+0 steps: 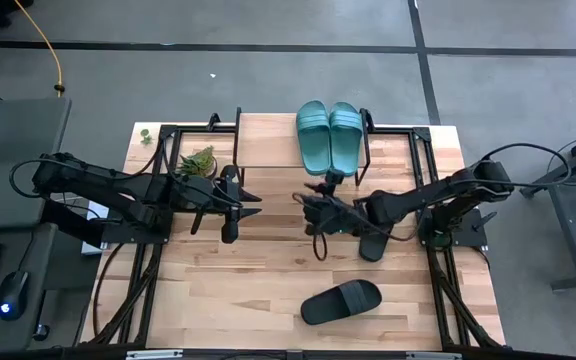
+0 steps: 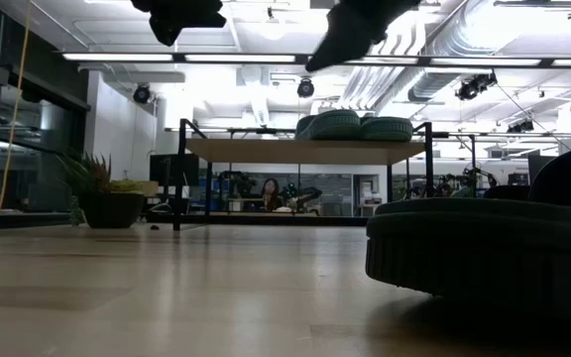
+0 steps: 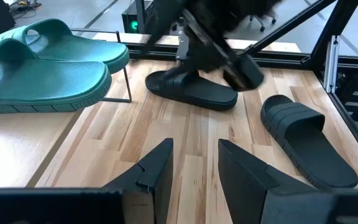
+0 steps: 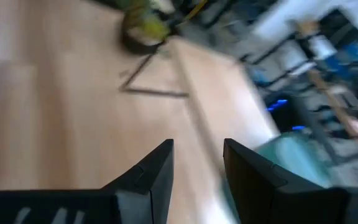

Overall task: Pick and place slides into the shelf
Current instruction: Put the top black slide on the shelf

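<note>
Two teal slides (image 1: 328, 135) lie side by side on their soles on the shelf's plank top (image 1: 268, 140) at the far side of the table; they also show on the shelf (image 2: 305, 149) in the low view. One black slide (image 1: 373, 243) rests on the table under my right arm. Another black slide (image 1: 341, 301) rests near the front edge. My left gripper (image 1: 253, 205) hangs open above mid-table, with nothing between its fingers (image 3: 194, 168). My right gripper (image 1: 303, 208) faces it, also open and empty (image 4: 197, 168).
A small potted plant (image 1: 198, 160) stands on the table at the shelf's left end. The shelf's black legs (image 3: 127, 84) stand on the tabletop. Bare wood (image 1: 218, 290) lies at the front left of the table.
</note>
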